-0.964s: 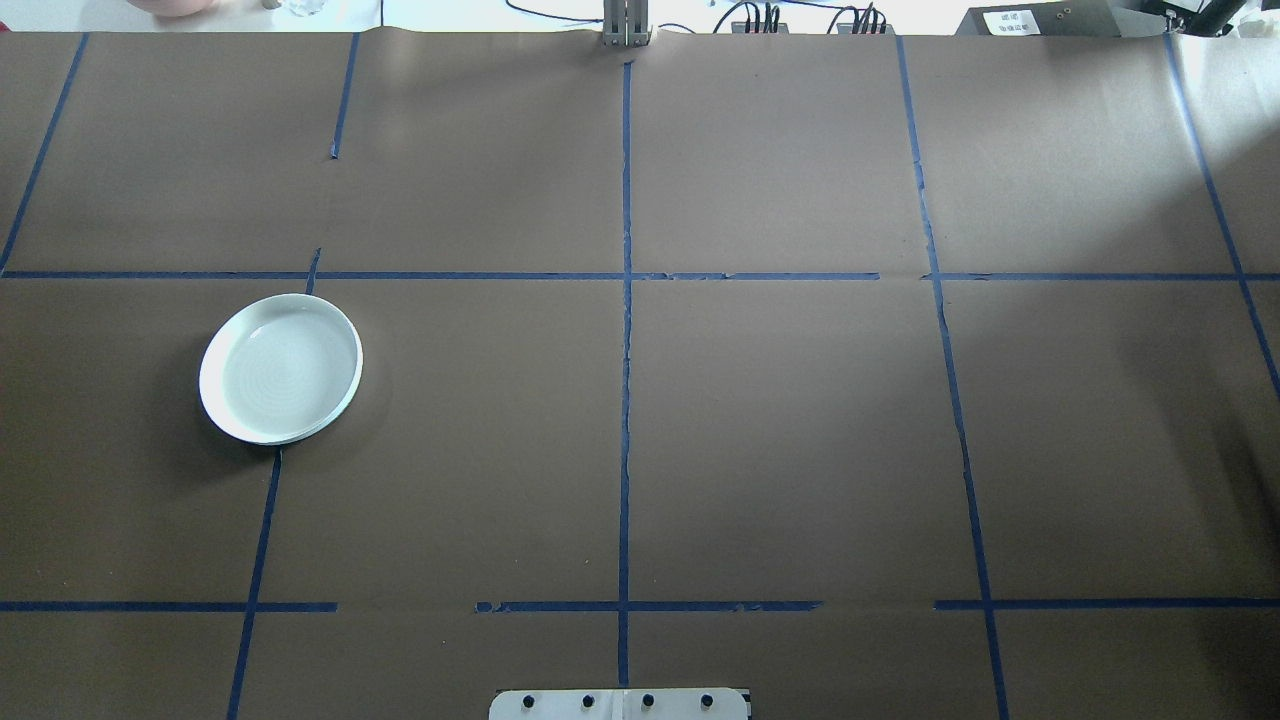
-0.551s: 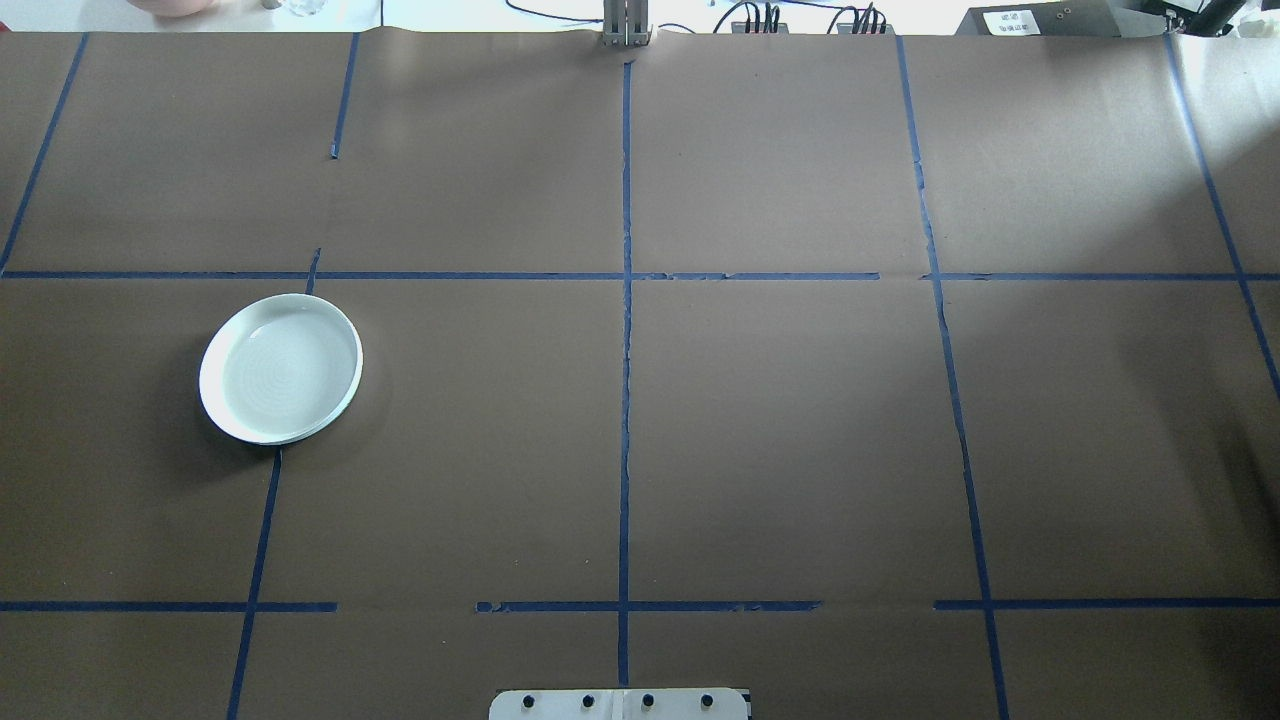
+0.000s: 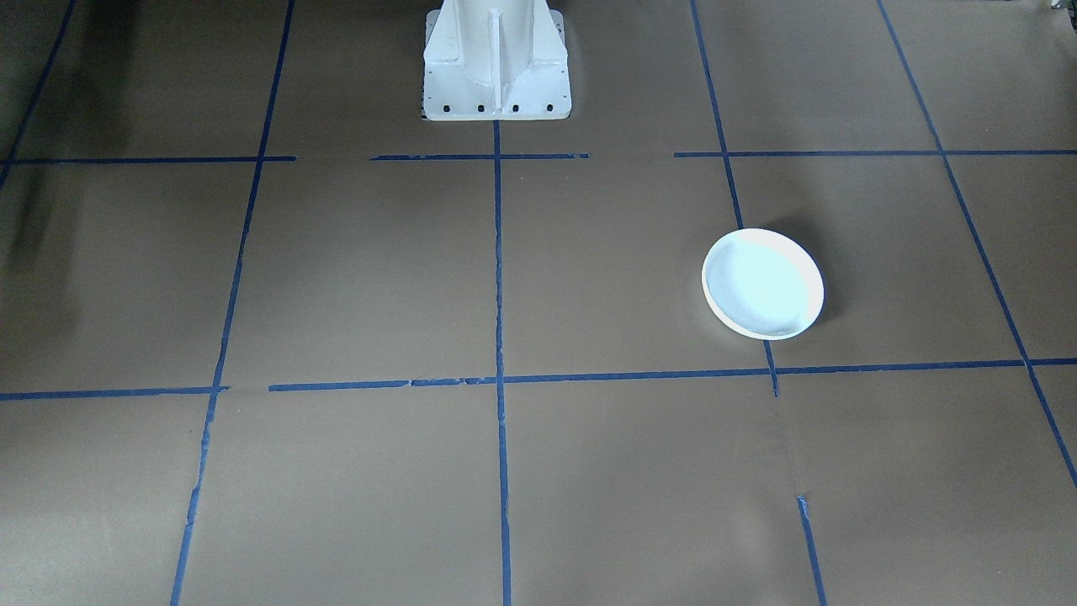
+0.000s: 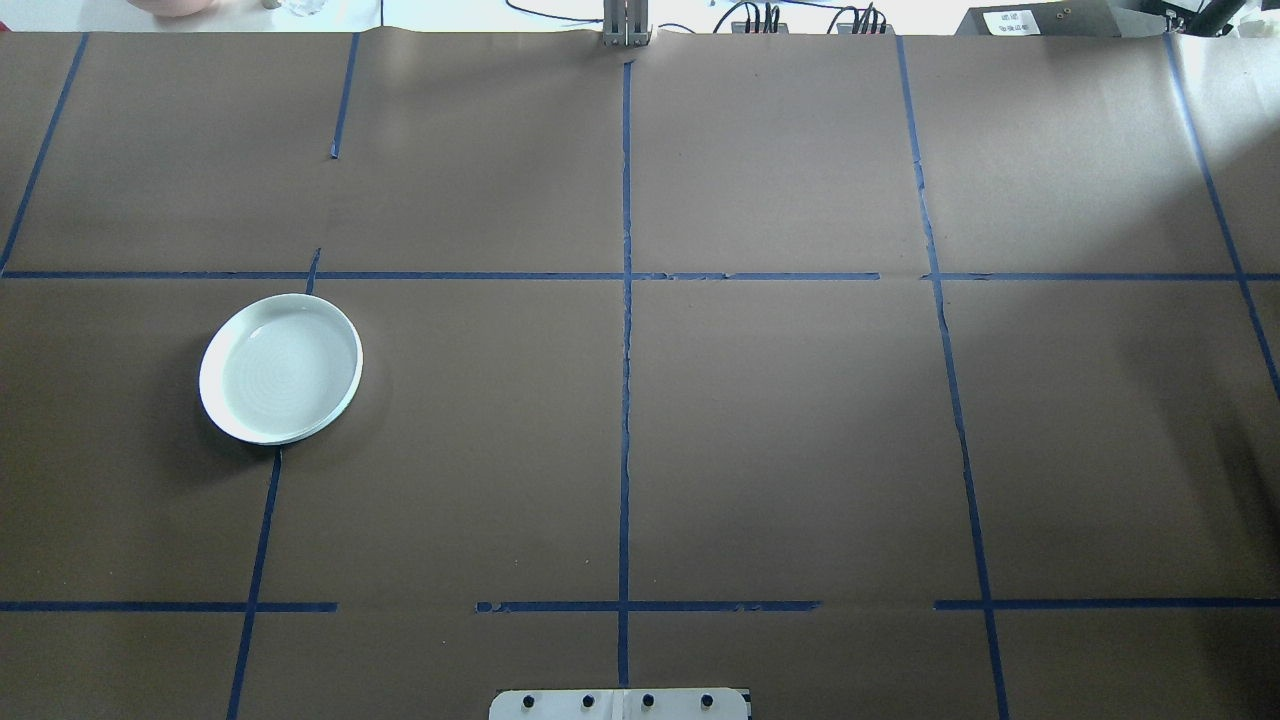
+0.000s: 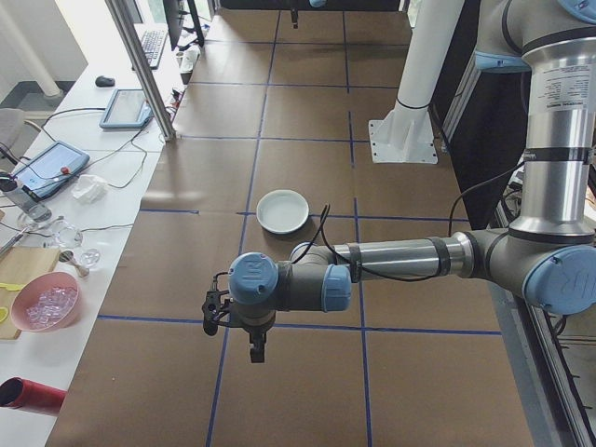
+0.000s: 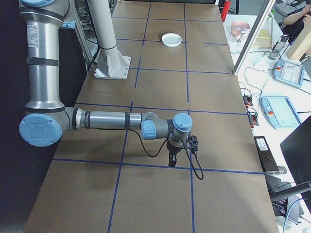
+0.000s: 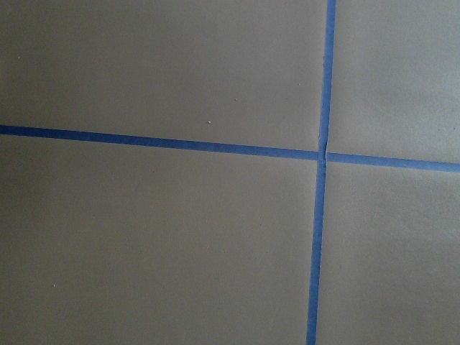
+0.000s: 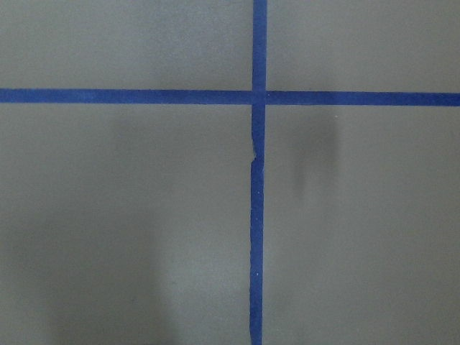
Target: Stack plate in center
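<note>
A single white plate (image 4: 281, 368) lies on the brown paper on my left side, over a blue tape line; it also shows as the plate (image 3: 763, 284), the plate (image 5: 283, 210) and, far off, the plate (image 6: 172, 39). My left gripper (image 5: 256, 352) hangs over a tape crossing well short of the plate, toward the table's left end. At the opposite end, my right gripper (image 6: 171, 161) hovers above another tape crossing. Both show only in the side views, so I cannot tell whether they are open or shut. The wrist views hold only paper and tape.
The robot's white pedestal (image 3: 496, 59) stands at the table's near middle. A metal post (image 4: 626, 25) rises at the far edge. Side benches carry a tablet (image 6: 284, 111), a pink bowl (image 5: 45, 303) and cables. A person (image 6: 296, 12) sits at the far bench.
</note>
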`<action>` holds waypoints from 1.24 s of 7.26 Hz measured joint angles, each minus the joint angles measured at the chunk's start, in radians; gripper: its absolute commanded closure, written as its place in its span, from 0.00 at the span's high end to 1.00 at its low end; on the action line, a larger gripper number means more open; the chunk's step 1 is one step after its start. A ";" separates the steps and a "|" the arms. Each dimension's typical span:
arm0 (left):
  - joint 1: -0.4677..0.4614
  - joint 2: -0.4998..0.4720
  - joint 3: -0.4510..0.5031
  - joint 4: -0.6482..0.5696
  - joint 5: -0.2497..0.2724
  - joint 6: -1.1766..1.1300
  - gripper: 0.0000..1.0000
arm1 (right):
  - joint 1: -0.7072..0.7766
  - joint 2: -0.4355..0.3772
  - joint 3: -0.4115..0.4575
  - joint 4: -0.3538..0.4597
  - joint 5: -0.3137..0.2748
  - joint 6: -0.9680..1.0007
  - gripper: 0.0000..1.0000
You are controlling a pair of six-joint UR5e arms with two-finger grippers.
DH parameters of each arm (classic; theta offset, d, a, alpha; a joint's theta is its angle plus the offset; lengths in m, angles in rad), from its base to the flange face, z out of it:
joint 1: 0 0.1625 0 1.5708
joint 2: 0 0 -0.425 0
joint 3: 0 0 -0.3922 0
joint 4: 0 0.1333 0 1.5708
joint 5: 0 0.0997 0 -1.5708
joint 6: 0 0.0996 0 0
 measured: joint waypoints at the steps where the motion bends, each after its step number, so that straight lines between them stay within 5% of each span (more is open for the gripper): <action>1: 0.000 0.000 -0.001 0.000 -0.001 -0.001 1.00 | 0.000 0.000 0.000 0.000 0.000 0.000 1.00; 5: -0.001 0.002 -0.004 -0.032 0.000 0.009 1.00 | 0.000 0.000 0.000 0.000 0.000 0.000 1.00; 9: -0.002 0.068 -0.007 -0.217 0.002 0.114 1.00 | 0.000 0.000 0.000 0.000 0.000 0.000 1.00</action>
